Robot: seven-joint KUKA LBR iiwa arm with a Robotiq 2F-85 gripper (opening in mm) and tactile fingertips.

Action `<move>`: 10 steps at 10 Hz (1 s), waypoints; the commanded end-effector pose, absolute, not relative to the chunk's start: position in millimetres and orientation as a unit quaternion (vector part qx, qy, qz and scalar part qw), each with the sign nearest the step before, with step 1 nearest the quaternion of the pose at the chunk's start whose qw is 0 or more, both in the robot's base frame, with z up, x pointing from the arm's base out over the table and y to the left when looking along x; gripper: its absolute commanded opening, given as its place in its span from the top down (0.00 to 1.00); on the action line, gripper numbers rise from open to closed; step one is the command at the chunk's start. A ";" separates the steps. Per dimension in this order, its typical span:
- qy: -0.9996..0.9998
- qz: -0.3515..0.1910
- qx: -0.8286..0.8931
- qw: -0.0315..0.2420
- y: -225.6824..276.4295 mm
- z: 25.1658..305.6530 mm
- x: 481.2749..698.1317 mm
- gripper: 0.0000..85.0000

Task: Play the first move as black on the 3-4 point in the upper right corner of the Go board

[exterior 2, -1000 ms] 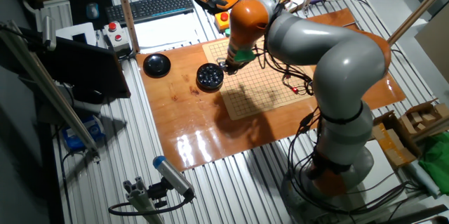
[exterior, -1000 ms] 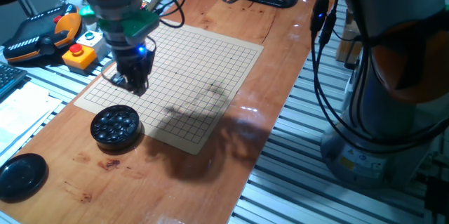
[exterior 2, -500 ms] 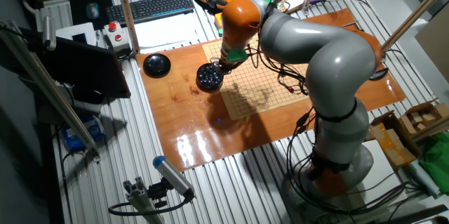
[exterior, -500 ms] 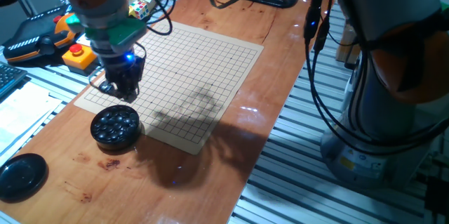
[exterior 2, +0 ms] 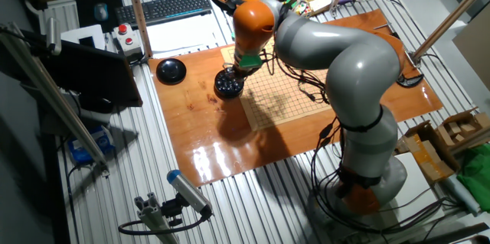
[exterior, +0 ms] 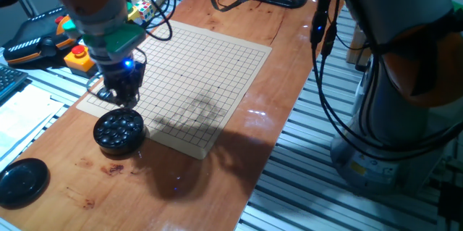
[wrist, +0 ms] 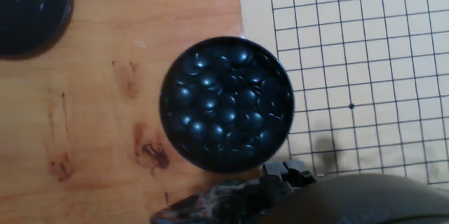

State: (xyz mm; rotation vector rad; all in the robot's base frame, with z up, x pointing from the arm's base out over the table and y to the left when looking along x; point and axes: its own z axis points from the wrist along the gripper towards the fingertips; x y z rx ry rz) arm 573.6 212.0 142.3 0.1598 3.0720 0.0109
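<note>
Now the jaws, hidden so I cannot tell their spread, hang just above the bowl (wrist: 226, 104) heaped with black stones (wrist: 223, 96), directly below; the Go board (exterior: 202, 72) lies beside on the bench (exterior: 72, 166).

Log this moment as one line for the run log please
phase: reaching for stones | gripper: above bowl of black stones, jaw state unclear | Go board: no stones on it | lid: off, beside bowl
</note>
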 end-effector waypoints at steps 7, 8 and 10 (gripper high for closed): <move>0.995 0.028 0.079 0.050 228.9 111.1 591.2 0.99; 0.995 0.028 0.080 0.052 230.0 108.8 592.9 0.99; 0.995 0.021 0.083 0.052 231.5 104.4 595.6 0.99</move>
